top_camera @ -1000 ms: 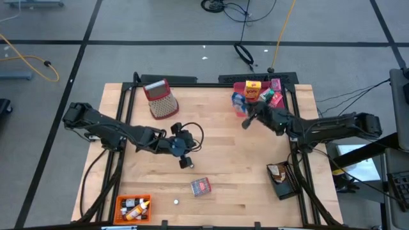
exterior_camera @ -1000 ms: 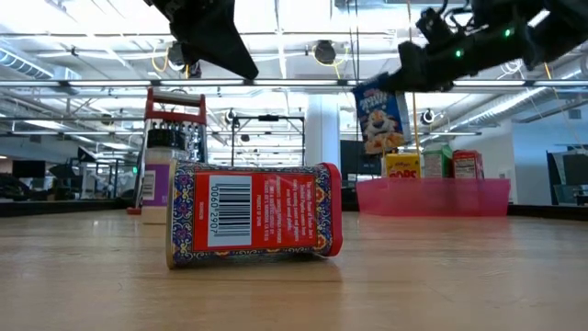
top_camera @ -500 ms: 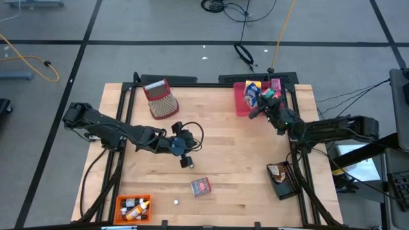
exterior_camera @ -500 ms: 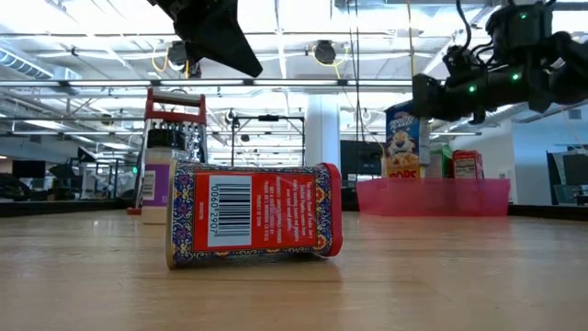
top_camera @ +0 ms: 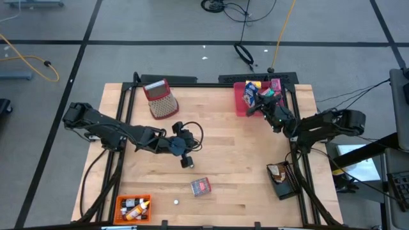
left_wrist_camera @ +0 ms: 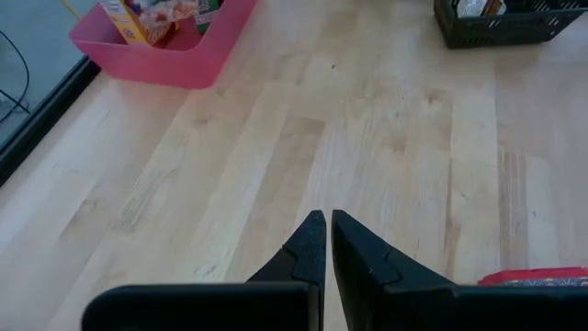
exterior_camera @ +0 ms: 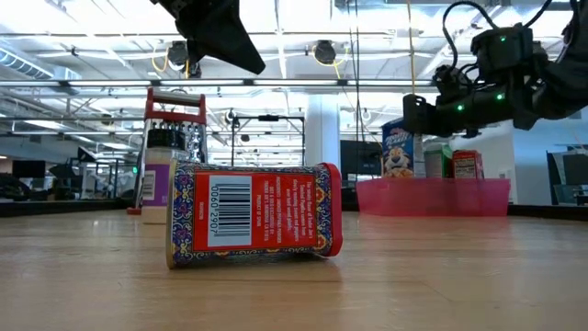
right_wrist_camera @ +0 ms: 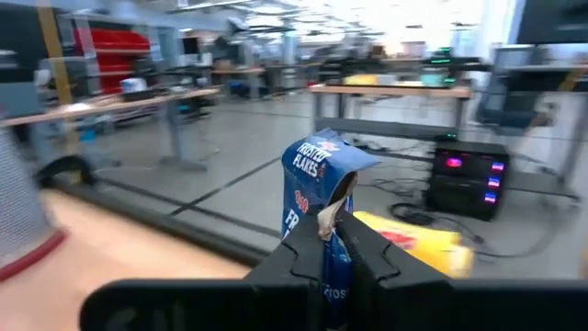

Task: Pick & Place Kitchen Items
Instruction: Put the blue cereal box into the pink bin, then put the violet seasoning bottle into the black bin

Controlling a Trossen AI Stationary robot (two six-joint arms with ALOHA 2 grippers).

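Note:
My right gripper (top_camera: 257, 107) is shut on a blue cereal packet (top_camera: 250, 96) over the pink tray (top_camera: 239, 106) at the table's far right. The packet stands upright among other packets in the tray; it also shows in the low view (exterior_camera: 397, 152) and the right wrist view (right_wrist_camera: 314, 175). A red box (top_camera: 200, 186) lies on its side on the table near the front; it shows large in the low view (exterior_camera: 253, 213). My left gripper (top_camera: 186, 161) is shut and empty above the table's middle, fingertips together in the left wrist view (left_wrist_camera: 327, 221). My right gripper pinches the blue packet between its two fingers (right_wrist_camera: 363, 244), below the packet's crumpled top (right_wrist_camera: 322, 158). The fingers come about level from the table's near right. The packet is upright; the tray's wall (exterior_camera: 432, 195) hides its lower end.
A red-topped mesh grater (top_camera: 161, 99) stands at the far left. An orange tray (top_camera: 132, 207) with small items sits at the near left corner, a black tray (top_camera: 281, 179) at the near right. A tiny white piece (top_camera: 176, 201) lies near the front edge.
My right gripper has carried the blue packet toward the table's far right, from beside the pink tray to over it, and has come down. The packet has stayed upright and now stands behind the tray's wall.

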